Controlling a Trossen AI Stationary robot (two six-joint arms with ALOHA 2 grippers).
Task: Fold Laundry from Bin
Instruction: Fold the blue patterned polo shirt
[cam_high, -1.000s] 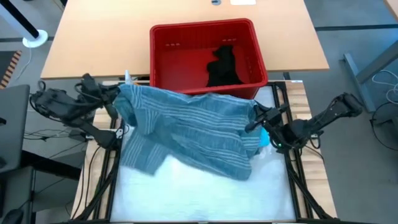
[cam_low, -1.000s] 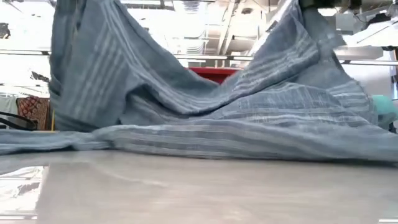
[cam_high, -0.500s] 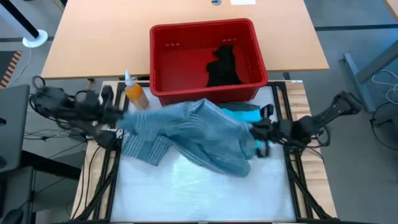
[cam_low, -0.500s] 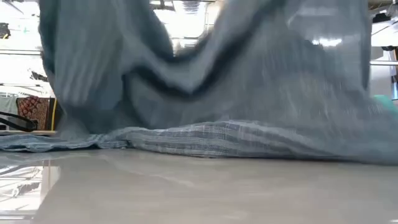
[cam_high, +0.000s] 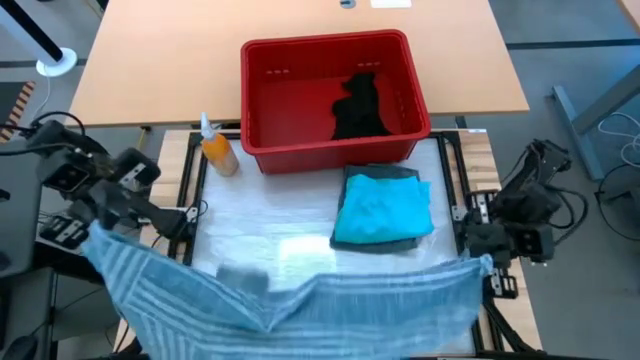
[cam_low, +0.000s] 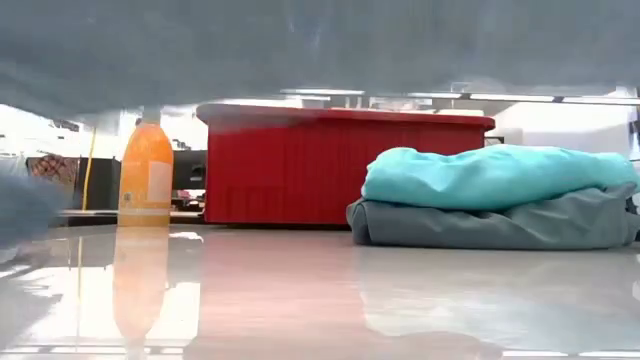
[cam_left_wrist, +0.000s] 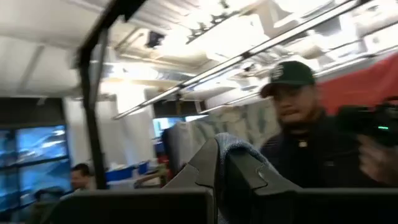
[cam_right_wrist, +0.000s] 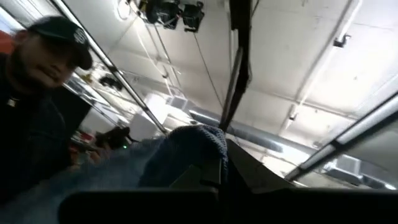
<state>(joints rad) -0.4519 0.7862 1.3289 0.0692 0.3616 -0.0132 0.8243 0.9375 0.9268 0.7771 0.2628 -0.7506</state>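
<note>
Folded stack (cam_high: 382, 208), bottle (cam_high: 216, 150) and bin (cam_high: 330, 92) block the far table.

The high view looks straight down on the whole surface (cam_high: 300, 250); the low view looks level across it from the near edge, and both share the bin (cam_high: 330, 95) (cam_low: 340, 165). Both wrist views tilt up toward the ceiling.
</note>
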